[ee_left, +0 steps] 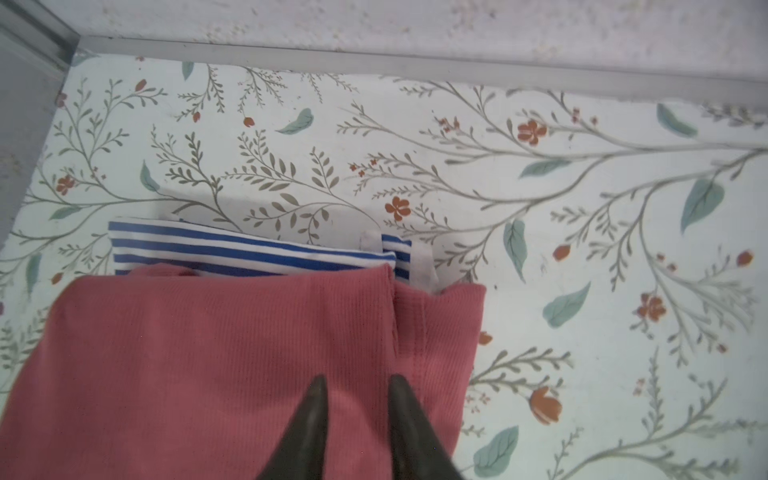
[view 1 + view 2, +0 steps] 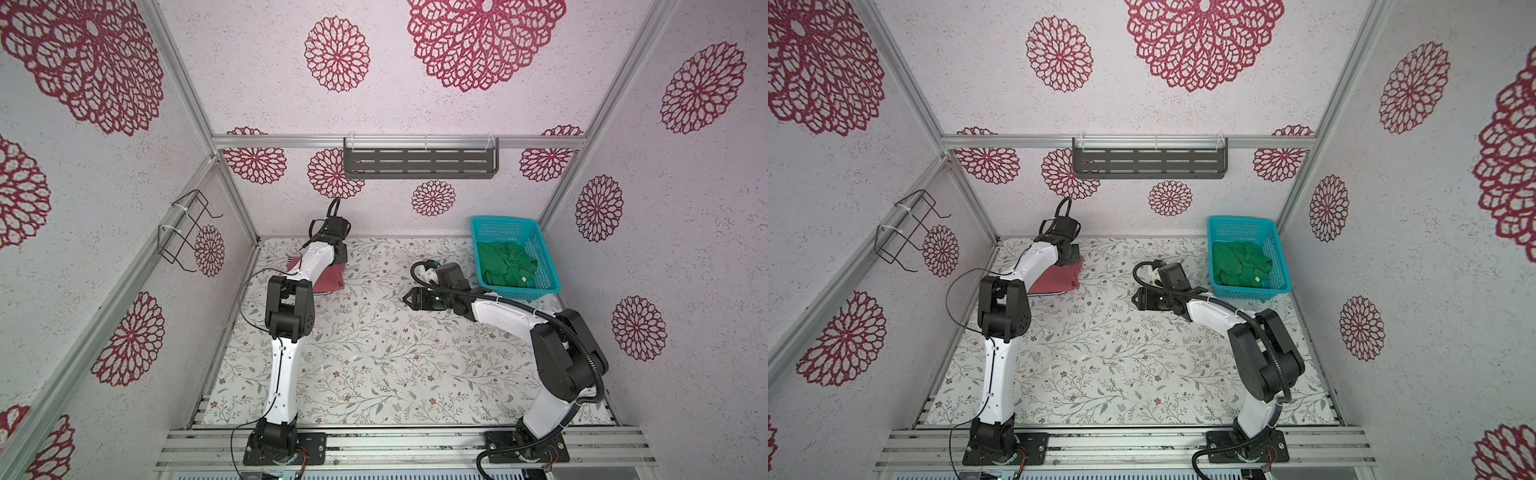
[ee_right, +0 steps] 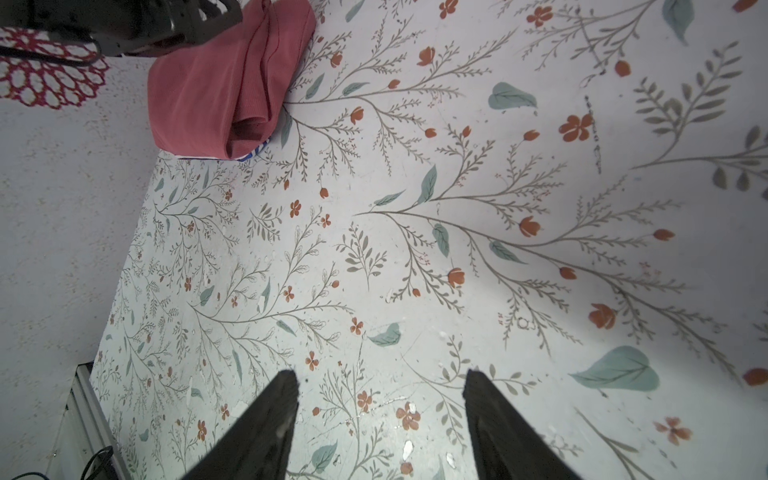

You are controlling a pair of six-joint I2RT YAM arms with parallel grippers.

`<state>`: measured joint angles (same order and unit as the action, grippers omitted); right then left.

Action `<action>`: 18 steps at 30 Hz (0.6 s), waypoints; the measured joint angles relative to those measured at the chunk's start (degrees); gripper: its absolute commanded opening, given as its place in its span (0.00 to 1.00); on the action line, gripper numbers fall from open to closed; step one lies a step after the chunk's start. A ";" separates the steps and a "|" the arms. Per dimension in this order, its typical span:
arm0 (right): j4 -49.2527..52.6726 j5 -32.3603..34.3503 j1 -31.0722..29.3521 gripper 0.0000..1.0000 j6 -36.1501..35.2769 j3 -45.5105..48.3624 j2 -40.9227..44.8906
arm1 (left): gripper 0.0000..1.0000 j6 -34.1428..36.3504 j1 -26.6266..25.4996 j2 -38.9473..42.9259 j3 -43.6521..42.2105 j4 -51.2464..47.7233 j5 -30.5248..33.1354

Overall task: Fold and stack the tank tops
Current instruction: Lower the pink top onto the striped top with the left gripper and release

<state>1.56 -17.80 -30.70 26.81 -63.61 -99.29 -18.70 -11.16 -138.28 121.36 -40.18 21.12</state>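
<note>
At back left, in a top view: pink top [image 2: 330, 278] folded; green top [image 2: 505, 266] bunched in basket [image 2: 542, 257].
Left wrist: left pincer [image 1: 357, 380] slightly apart, empty, over pink top on striped top [image 1: 249, 249]; lift straight up.
Right wrist: right pincer [image 3: 380, 374] wide apart, empty.

The tabletop [image 2: 374, 353] is off-white, printed with grey-green sprigs, teal leaves and small orange-red flowers. The walls [image 2: 249, 83] are pale pinkish-white and speckled, with crimson lace-like flower medallions. The red-pink tank top [image 1: 208, 353] is a plain dusty red-pink with a fine rib. The striped tank top [image 1: 249, 249] has blue and white bands and white trim. The green tank top [image 2: 505, 266] is plain bright green. The mesh basket [image 2: 542, 257] is teal. The left arm [image 2: 282, 374] and right arm [image 2: 503, 311] are white with black joints. The left end effector [image 1: 358, 380] and right end effector [image 3: 380, 374] are black. The shelf [image 2: 419, 162] is dark grey, the wire rack [image 2: 183, 232] black and the frame rails [image 2: 291, 141] silver.
</note>
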 measured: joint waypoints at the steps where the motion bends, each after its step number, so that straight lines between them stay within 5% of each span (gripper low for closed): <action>1: 0.00 0.00 0.00 0.67 -0.07 0.13 0.00 | 0.04 -0.17 0.09 -0.02 -0.11 0.00 0.04; 5: 0.17 0.00 0.00 0.67 -0.20 0.42 0.00 | 0.05 -0.11 0.22 -0.02 -1.53 0.37 0.04; 8: 0.17 0.00 0.00 0.67 -0.20 0.42 0.00 | 0.45 0.24 0.22 -0.02 -1.84 -0.20 -0.02; 11: 0.17 0.00 0.00 0.67 -0.20 0.42 0.00 | 0.56 0.13 0.22 -0.02 -1.73 -0.15 -0.24; 13: 0.15 0.02 0.00 0.67 -0.20 0.46 0.00 | 0.48 0.00 0.22 -0.02 -1.73 -0.24 -0.63; 18: 0.50 1.05 0.00 0.67 -0.31 1.95 1.18 | 0.12 0.04 0.22 -0.20 -1.53 -0.63 -1.09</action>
<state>2.07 -16.75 -30.70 26.50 -61.67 -98.10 -18.65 -10.94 -138.47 119.83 -40.82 20.03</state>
